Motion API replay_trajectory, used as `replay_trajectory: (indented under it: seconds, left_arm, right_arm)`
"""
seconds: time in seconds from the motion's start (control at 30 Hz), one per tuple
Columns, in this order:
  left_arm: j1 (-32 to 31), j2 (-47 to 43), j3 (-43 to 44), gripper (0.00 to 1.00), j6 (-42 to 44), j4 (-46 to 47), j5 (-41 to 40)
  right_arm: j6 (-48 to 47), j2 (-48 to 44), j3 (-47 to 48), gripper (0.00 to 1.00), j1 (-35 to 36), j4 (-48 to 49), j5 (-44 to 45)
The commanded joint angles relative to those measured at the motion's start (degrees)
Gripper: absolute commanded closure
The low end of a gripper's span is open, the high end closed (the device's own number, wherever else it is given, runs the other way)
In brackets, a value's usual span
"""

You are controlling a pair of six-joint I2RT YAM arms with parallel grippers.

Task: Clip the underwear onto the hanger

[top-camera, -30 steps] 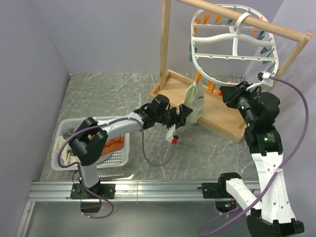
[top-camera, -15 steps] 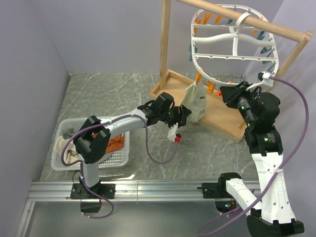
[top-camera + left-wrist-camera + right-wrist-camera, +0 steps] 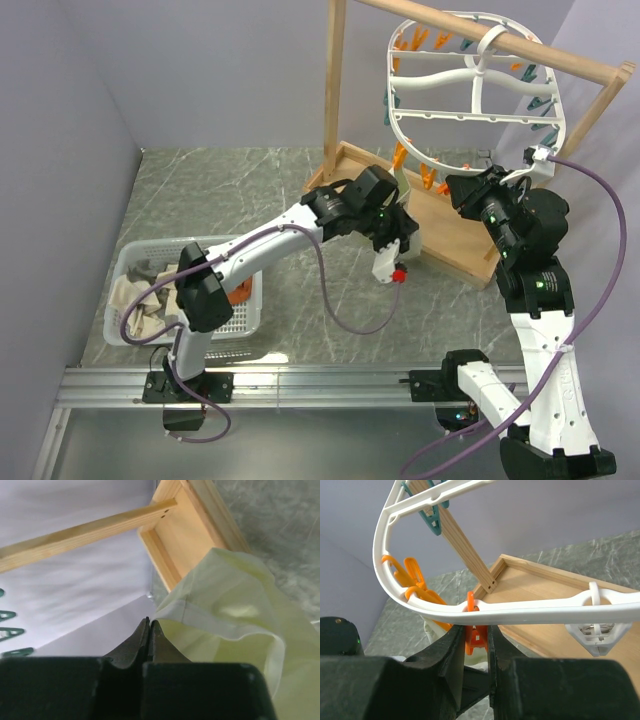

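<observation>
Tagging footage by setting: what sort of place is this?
Likely a robotics test cell staged for laundry: plain grey walls, a peg hanger on a wooden stand, and a white basket of cloths.

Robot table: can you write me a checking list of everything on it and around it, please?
Surface: grey marbled table.
Job's things: the white hanger hangs on the wooden stand; the pale yellow underwear shows in the left wrist view, in front of the stand's base.
Clutter: white basket holding pale cloths and an orange cloth.
Grippers: left gripper shut right at the underwear's hem, though I cannot tell if it pinches cloth; right gripper shut on an orange clothespin on the hanger's rim.
Cables: purple cable loops under the left arm, and another arcs off the right arm.
Surroundings: plain pale walls; metal rail at the near edge.
</observation>
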Motion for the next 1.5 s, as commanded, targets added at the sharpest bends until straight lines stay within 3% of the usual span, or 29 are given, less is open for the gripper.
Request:
replay_trajectory:
  seconds: [0.0,0.23,0.57,0.7,0.9,1.03,1.1,1.2,1.47]
  left_arm:
    - [-0.5,4.3,8.3,0.99,-11.2,-13.8,-0.1]
    - [-1.7,11.6,18.8,1.00,-24.4,-23.4,-2.5]
    - [-1.5,15.6,23.6,1.00,-40.4,-32.7,-2.0]
    - [-1.7,16.4,23.4,0.99,-51.7,-33.3,-0.8]
    - [-1.7,16.9,22.9,0.81,-65.4,-29.3,-0.4]
    - [-1.2,15.2,21.2,0.52,-71.9,-22.5,-0.5]
    - [-1.0,13.2,18.8,0.47,-72.7,-20.4,-0.8]
    - [-1.0,8.9,14.1,0.30,-72.2,-13.4,-1.8]
    - [-1.0,-3.8,1.8,0.25,-67.6,2.3,-1.6]
  right_arm:
    - [-0.3,-0.6,-0.1,1.00,-0.3,2.2,-0.6]
    - [-0.1,-0.5,-0.3,1.00,-0.4,2.5,-0.9]
    - [0.1,-0.4,-0.2,1.00,-0.5,2.6,-1.0]
    - [0.4,-0.5,-0.4,1.00,-0.5,2.8,-1.0]
    - [0.6,-0.4,-0.2,1.00,-0.4,2.6,-1.0]
    - [0.6,-0.3,-0.1,1.00,-0.4,2.5,-0.8]
    - [0.6,-0.3,-0.1,1.00,-0.3,2.4,-0.7]
    - [0.7,-0.4,-0.2,1.00,-0.3,2.5,-0.9]
    - [0.6,-0.5,-0.4,1.00,-0.5,2.6,-0.9]
